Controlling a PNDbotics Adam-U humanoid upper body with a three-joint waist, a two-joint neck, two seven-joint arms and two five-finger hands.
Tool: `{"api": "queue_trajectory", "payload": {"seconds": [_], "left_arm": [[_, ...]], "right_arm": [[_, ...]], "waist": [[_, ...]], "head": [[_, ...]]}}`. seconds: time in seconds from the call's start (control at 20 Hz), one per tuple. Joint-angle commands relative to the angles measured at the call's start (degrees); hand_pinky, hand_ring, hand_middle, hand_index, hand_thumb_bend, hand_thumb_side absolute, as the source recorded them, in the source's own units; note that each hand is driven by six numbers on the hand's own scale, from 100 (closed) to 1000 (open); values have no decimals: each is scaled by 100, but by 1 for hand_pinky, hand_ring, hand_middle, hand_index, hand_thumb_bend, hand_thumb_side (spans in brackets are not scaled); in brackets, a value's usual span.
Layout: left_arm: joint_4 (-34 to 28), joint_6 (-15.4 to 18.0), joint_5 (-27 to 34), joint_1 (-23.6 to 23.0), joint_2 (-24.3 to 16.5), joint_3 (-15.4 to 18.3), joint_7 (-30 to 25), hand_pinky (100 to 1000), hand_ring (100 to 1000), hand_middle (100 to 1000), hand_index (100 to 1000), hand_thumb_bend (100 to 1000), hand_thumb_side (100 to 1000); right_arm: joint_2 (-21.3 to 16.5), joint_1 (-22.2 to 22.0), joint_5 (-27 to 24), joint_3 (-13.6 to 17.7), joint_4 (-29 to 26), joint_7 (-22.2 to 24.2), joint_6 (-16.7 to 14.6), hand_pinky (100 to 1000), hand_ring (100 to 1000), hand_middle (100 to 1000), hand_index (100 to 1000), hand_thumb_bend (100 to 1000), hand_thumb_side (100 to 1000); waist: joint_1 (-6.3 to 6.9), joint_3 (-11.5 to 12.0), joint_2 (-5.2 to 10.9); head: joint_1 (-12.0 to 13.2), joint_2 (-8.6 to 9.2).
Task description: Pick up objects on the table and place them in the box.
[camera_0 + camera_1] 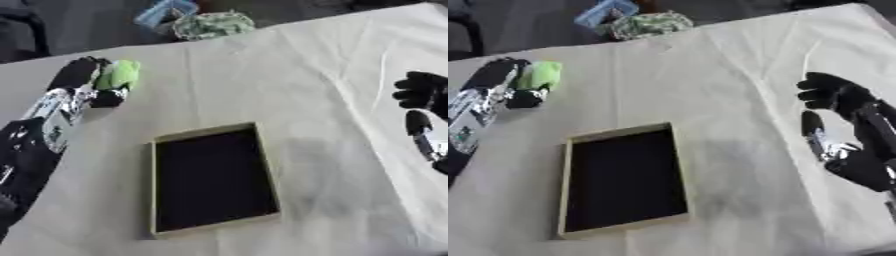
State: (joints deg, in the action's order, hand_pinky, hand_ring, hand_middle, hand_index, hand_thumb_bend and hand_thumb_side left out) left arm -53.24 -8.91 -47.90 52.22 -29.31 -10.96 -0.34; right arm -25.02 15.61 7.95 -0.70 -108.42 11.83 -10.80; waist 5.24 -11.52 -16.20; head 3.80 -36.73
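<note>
A shallow box [265, 167] with pale rims and a dark inside lies flat in the middle of the cloth-covered table. My left hand [86, 80] is up at the far left, fingers curled round a light green object [118, 75], well beyond the box's far left corner. My right hand [833, 97] hovers at the right side, fingers relaxed and holding nothing, level with the box's far edge and apart from it.
The table is draped in a cream cloth [332, 90] with creases. Past the far edge lie a blue container [164, 12] and a green patterned bundle [213, 24]. Dark floor shows beyond the table's far side.
</note>
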Motion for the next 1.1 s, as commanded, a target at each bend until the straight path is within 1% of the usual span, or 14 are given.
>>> {"api": "queue_trajectory", "payload": {"seconds": [0.05, 0.2, 0.3, 0.35, 0.45, 0.5, 0.65, 0.8, 0.9, 1.1], "left_arm": [[-790, 140, 364, 3, -510, -188, -155, 655, 504, 483, 701, 100, 439], [-1691, 194, 797, -173, -944, -358, -525, 656, 505, 482, 700, 100, 438], [-2338, 169, 1169, -337, -1245, -442, -713, 655, 504, 480, 699, 100, 436], [-2613, 112, 1337, -413, -1363, -466, -786, 655, 504, 480, 699, 100, 436], [-2952, 6, 1535, -493, -1479, -502, -891, 655, 505, 481, 699, 100, 439], [-3272, 93, 1691, -595, -1619, -608, -956, 656, 506, 482, 699, 100, 439], [-4225, 58, 2089, -847, -1950, -804, -1154, 659, 511, 487, 700, 100, 440], [-4881, 5, 2279, -894, -2070, -1019, -1395, 663, 515, 492, 702, 100, 442], [-5179, 6, 2349, -879, -2093, -1190, -1591, 664, 519, 497, 705, 100, 444], [-5383, -34, 2430, -843, -2032, -1453, -1894, 666, 524, 502, 708, 100, 448]], "right_arm": [[-82, 33, -27, 56, -46, -4, 2, 785, 801, 804, 923, 100, 510], [-92, 28, -19, 61, -45, -8, 0, 785, 801, 804, 923, 100, 509], [-101, 30, -17, 55, -44, -1, -1, 785, 801, 804, 923, 100, 509], [-103, 33, -17, 51, -44, 4, -2, 785, 801, 804, 923, 100, 509], [-105, 40, -20, 41, -47, 13, -5, 785, 801, 804, 923, 100, 509], [-107, 55, -25, 15, -53, 39, -13, 786, 801, 804, 923, 100, 508], [-115, 99, -28, -61, -64, 180, -62, 788, 802, 805, 923, 100, 508], [-123, 147, -52, -152, -73, 368, -132, 790, 804, 806, 922, 100, 510], [-134, 179, -71, -236, -83, 593, -205, 793, 805, 807, 919, 100, 511], [-139, 218, -86, -348, -94, 1161, -347, 796, 806, 809, 912, 100, 520]], "waist": [[-16, 42, 149], [-8, 88, 174], [0, 106, 184], [3, 109, 186], [7, 107, 188], [11, 117, 190], [11, 113, 194], [2, 99, 199], [-8, 90, 202], [-25, 77, 203]], "head": [[-46, 6], [-94, -1], [-121, 2], [-126, 3], [-129, 7], [-153, 15], [-163, 27], [-157, 40], [-157, 49], [-180, 60]]}}
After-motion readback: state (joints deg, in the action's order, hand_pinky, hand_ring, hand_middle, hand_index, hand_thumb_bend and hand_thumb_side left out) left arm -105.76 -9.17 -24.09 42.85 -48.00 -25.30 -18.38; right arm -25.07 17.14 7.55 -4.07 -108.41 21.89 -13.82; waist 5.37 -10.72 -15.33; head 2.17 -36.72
